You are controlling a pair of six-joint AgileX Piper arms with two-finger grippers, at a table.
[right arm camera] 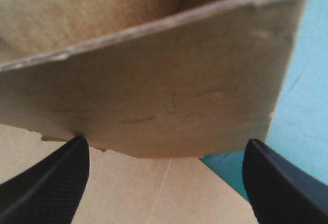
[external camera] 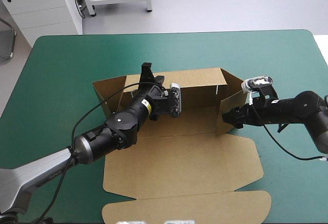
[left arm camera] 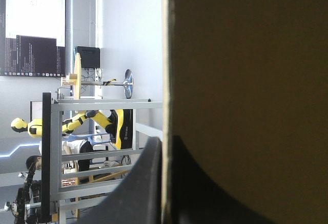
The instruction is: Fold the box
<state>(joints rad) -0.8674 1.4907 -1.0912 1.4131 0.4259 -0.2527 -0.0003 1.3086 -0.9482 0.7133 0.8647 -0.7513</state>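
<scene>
The box [external camera: 184, 167] lies in the middle of the table [external camera: 61, 60], partly set up. Its back wall stands upright on the far side. A side flap rises at each end of that wall, both splayed outward. The lid and its front flap lie flat on the near side of the box, reaching toward the table's near edge.

The left arm reaches across the box's left part from the near left. The left gripper [external camera: 152, 75] sits at the top edge of the back wall, close to the wall's left end. In the left wrist view its fingers [left arm camera: 146, 183] are clenched on the board: the wall's pale cut edge runs straight up between them, one finger on each face. The brown sheet fills the view on one side of that edge.

The right arm comes in from the box's right. The right gripper [external camera: 233, 116] is at the outer face of the box's raised right flap, up near its free edge. In the right wrist view its fingers [right arm camera: 51, 183] stand wide apart, released and holding nothing. The flap's free edge hangs just ahead of them, spanning the gap. The box's flat floor shows under the flap, and the teal-green cover beside its outer end.
</scene>
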